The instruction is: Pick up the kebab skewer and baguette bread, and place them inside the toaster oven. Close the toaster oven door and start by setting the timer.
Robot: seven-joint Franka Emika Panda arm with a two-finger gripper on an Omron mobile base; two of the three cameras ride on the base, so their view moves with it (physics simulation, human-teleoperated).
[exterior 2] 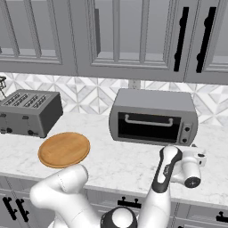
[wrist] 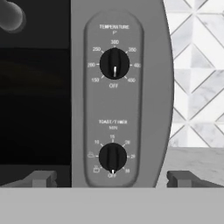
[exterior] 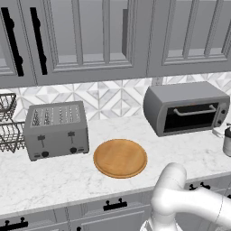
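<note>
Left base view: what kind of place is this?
A rendered home kitchen, by the look of it: marble counter with a toaster oven and a slot toaster, tiled backsplash, grey wall cabinets above.

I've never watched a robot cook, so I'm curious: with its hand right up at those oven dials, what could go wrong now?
Two look-alike knobs sit one above the other: the temperature knob and the timer knob, both pointing to OFF. The open gripper sits low by the timer, but drifting upward could turn the wrong one. The toaster oven door looks shut, and the glass is too dark to confirm any food inside, so the toaster oven might run empty.
</note>
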